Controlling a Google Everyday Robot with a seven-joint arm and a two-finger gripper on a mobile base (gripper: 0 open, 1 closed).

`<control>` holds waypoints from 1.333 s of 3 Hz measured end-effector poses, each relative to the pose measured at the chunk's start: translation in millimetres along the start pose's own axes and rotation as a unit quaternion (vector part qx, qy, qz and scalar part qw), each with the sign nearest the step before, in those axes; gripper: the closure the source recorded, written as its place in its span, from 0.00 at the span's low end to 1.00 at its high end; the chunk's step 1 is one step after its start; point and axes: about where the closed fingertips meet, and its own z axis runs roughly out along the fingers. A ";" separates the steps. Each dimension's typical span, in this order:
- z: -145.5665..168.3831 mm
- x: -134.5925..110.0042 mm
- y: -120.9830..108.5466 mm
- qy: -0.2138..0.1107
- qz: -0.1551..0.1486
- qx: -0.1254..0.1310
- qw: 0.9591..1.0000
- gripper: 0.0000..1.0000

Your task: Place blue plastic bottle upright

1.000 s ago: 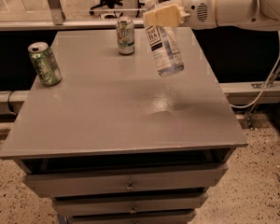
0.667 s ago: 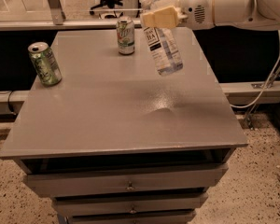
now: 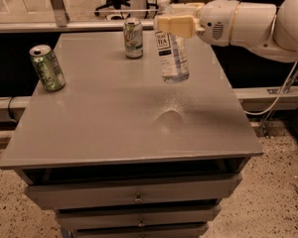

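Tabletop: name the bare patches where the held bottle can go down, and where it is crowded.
The front half of the tabletop is bare, including below the blue plastic bottle, which the gripper holds by its top above the table. Tighter at the back: the white-and-green soda can stands left of the bottle, the green soda can at the left edge.

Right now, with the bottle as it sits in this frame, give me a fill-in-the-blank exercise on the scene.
1. The gripper is shut on the blue plastic bottle at its ____ end.
2. The bottle's base hangs ____ the table, not touching it.
3. The green soda can stands ____ from the bottle than the white-and-green soda can.

Missing words: top; above; farther
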 end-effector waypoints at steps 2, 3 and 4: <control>-7.7 -15.8 -0.4 -0.099 -0.092 -0.023 0.991 1.00; -6.1 -16.6 2.1 -0.098 -0.089 -0.030 0.991 1.00; -17.0 -19.4 2.4 -0.131 -0.098 -0.057 0.985 1.00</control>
